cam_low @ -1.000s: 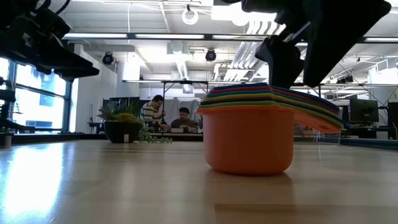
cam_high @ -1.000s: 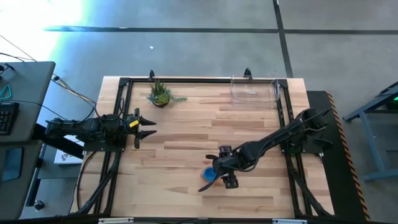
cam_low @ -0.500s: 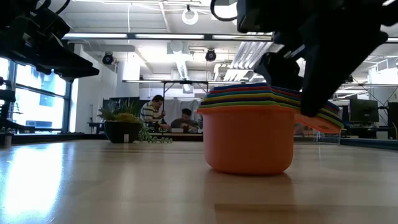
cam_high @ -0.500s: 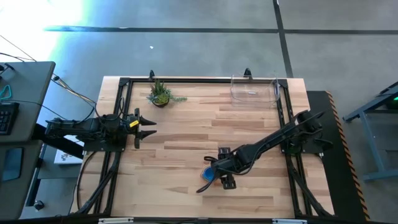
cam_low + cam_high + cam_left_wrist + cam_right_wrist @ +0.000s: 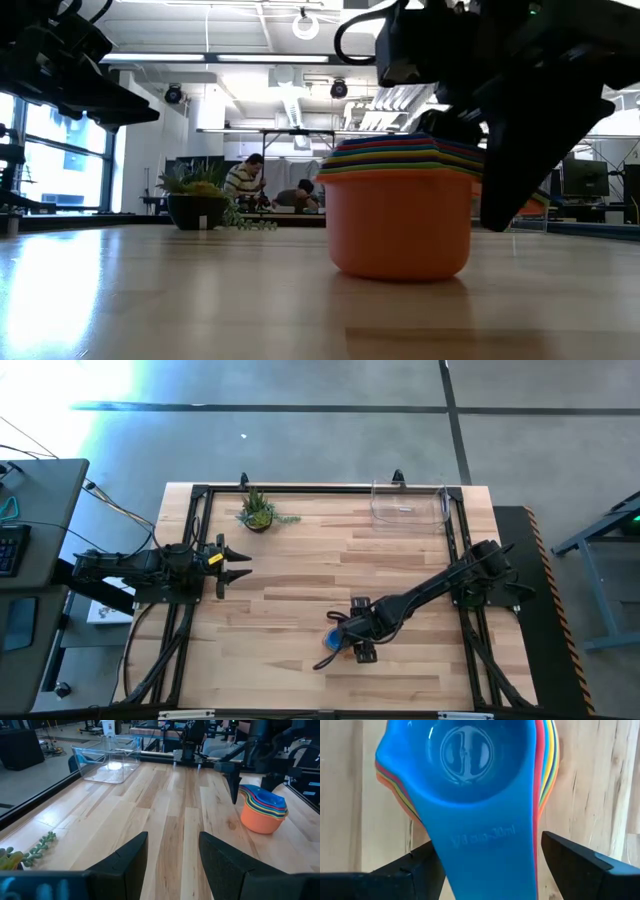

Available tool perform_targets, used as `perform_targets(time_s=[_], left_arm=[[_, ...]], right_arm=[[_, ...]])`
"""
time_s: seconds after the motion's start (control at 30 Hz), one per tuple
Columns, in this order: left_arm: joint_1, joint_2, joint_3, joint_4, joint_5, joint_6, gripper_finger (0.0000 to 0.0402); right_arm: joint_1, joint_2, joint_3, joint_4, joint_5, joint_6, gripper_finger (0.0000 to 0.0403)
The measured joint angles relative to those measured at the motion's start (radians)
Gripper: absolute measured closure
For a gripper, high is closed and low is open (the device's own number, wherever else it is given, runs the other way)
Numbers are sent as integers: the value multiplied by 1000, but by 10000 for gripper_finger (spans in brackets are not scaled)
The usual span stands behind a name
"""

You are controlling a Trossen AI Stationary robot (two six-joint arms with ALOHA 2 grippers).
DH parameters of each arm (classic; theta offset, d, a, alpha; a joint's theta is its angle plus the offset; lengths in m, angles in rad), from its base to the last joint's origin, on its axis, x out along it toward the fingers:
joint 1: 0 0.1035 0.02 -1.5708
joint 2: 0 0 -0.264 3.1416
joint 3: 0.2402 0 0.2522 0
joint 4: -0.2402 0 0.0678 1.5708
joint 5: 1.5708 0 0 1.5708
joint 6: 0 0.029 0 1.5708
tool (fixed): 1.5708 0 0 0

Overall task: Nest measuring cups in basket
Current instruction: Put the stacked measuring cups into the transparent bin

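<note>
- Wooden planks make up the table (image 5: 300,560), ringed by a black metal frame (image 5: 200,495), with a workshop room behind it in the low view, where two people sit far back
- Measuring cups (image 5: 335,641) already sit nested in one stack, orange at the bottom and blue on top, toward the table's near edge, a little right of its middle
- Right gripper (image 5: 352,640) is poised directly over that stack, its fingers (image 5: 570,857) spread wide on either side of the bundled flat handles and clasping nothing yet
- Seen from the right wrist, the handles run straight back toward the gripper, so the stack's long axis lies in line with the gap between the fingers; in my judgement a short drop and a squeeze across the handles is what the next move turns on
- Basket (image 5: 408,506) stands at the far right corner of the table, well apart from the stack, clear-walled, and nothing shows inside it
- Left gripper (image 5: 235,563) waits at the left edge with its fingers parted, holding nothing, and is much farther from the cups than the right one
- Small potted plant (image 5: 257,512) stands near the far edge, left of centre, out of the likely path from stack to basket
</note>
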Motion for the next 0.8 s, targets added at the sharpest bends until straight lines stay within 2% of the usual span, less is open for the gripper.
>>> perform_targets(time_s=[0.33,0.6,0.8], left_arm=[[0,0,0,0,0,0,234],[0,0,0,0,0,0,234],[0,0,0,0,0,0,234]], right_arm=[[-1,1,9,-5,-23,26,151],[-1,1,43,-43,-8,8,168],[-1,1,43,-43,-7,19,207]])
